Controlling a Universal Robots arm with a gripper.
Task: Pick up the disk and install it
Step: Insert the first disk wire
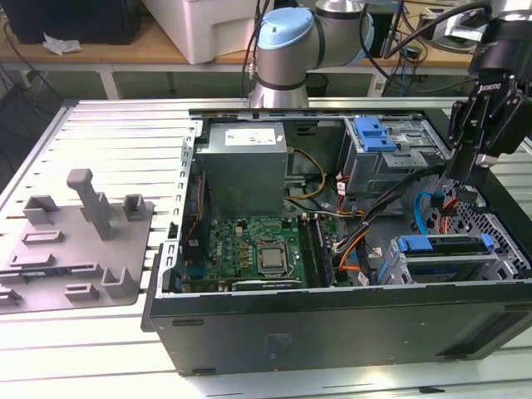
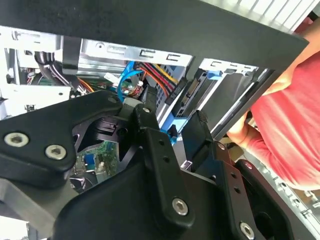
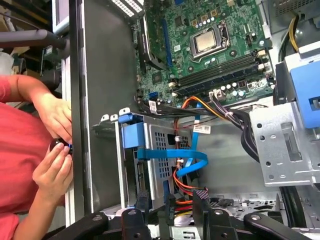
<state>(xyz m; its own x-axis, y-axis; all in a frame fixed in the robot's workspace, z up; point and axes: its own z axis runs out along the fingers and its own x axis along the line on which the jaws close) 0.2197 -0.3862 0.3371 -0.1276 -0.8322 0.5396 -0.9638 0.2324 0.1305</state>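
The disk point(image 1: 439, 263) lies in the drive cage at the near corner of the open computer case on the exterior view's right. Its blue carrier frame point(image 3: 132, 136) shows along the edge. My gripper point(image 1: 467, 183) hangs just above the case's right wall, beyond the cage and apart from the disk. In both wrist views the black fingers point(image 3: 200, 200) stand apart, most likely closed on something between them. Blue, red and orange cables point(image 3: 180, 165) run between the gripper point(image 3: 171, 201) and the cage.
The case holds a green motherboard point(image 1: 258, 249), a grey power-supply box point(image 1: 245, 166) and a light-blue latch plate point(image 1: 371, 133). A person in a red sleeve point(image 3: 20, 145) keeps both hands at the case's outer wall. A grey fixture plate point(image 1: 75, 249) lies at the exterior view's left.
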